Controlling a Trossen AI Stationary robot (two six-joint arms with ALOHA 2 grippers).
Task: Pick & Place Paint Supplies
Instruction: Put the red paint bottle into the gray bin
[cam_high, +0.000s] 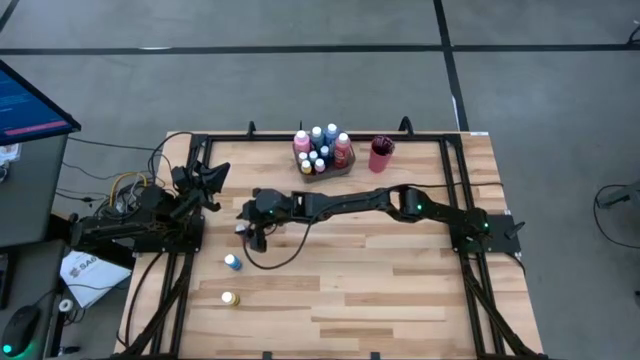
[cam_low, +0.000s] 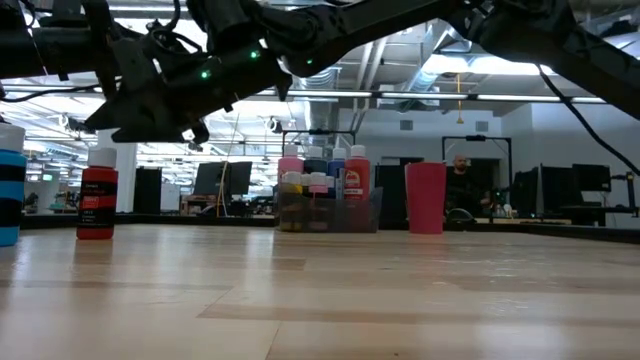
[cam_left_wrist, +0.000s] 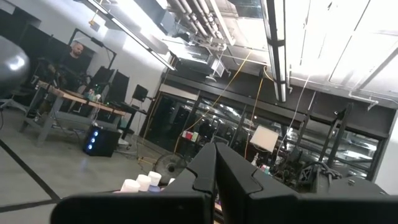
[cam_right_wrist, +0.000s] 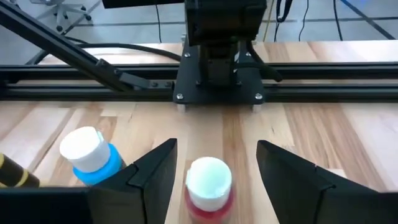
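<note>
— Where its white cap shows, where is the red bottle (cam_right_wrist: 209, 186)?
— Between the right gripper's (cam_right_wrist: 214, 168) wide-spread fingers, untouched. A blue bottle (cam_right_wrist: 93, 157) stands just beside, a yellow one (cam_high: 231, 298) farther.
— The left gripper (cam_high: 213, 178)?
— Parked by the table's (cam_high: 400, 290) edge; fingers together.

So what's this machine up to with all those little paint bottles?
It is gathering paint bottles. The right arm stretches across the table, and its end effector, fingers open, hangs over a red bottle with a pale cap, not yet gripping it. A blue bottle and a yellow one stand loose on the wood. Other bottles already sit in the grey tray at the far edge, beside a red cup. The left arm waits at the table's left side.
</note>
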